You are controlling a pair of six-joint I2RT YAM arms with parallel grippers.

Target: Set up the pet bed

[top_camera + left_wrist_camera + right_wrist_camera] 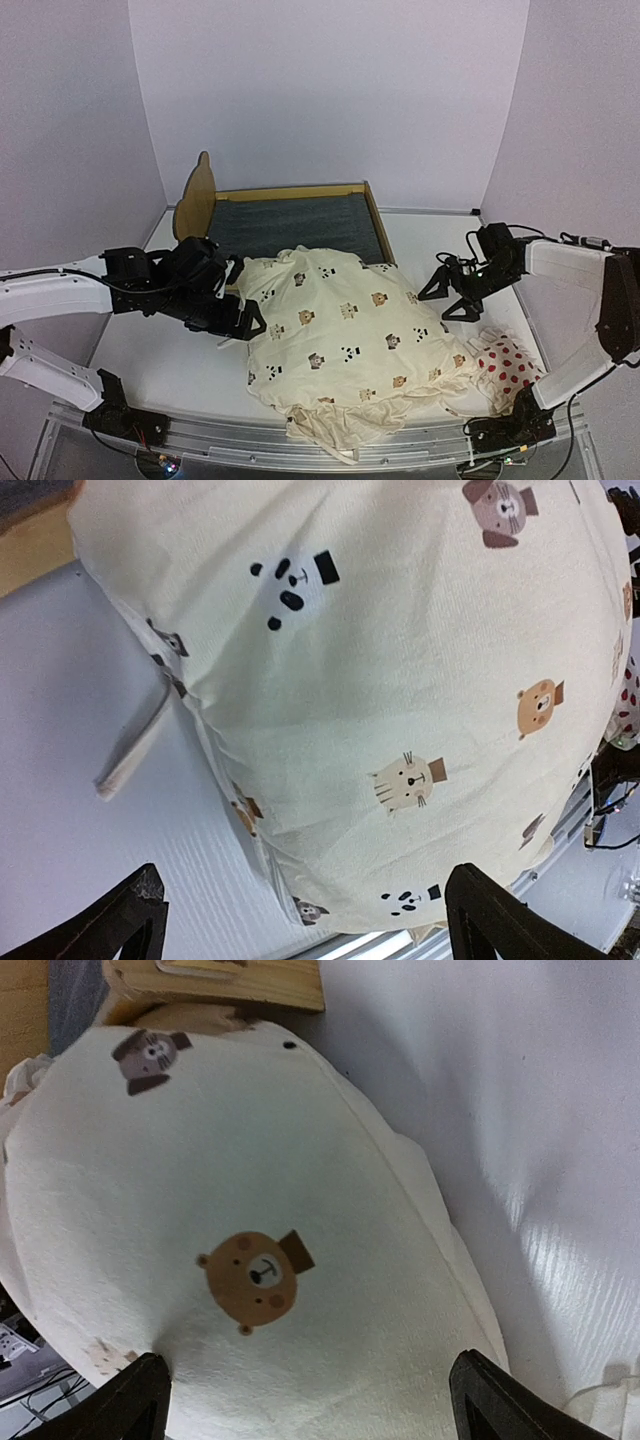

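Note:
The plywood pet bed [290,222] with a scalloped headboard and dark grey base stands at the back of the table; its wooden corner shows in the right wrist view [215,982]. The cream animal-print cushion [350,335] lies in front of it, overlapping the bed's near end, and fills both wrist views [400,680] [230,1260]. My left gripper [245,320] is open at the cushion's left edge [300,920]. My right gripper [450,295] is open at the cushion's right edge [305,1400]. Neither holds anything.
A small white red-dotted pillow [505,368] lies at the front right, partly under the cushion. A cushion tie [135,755] trails on the white table [150,350] at the left. The table's front rail [250,435] runs beneath the cushion's ruffle.

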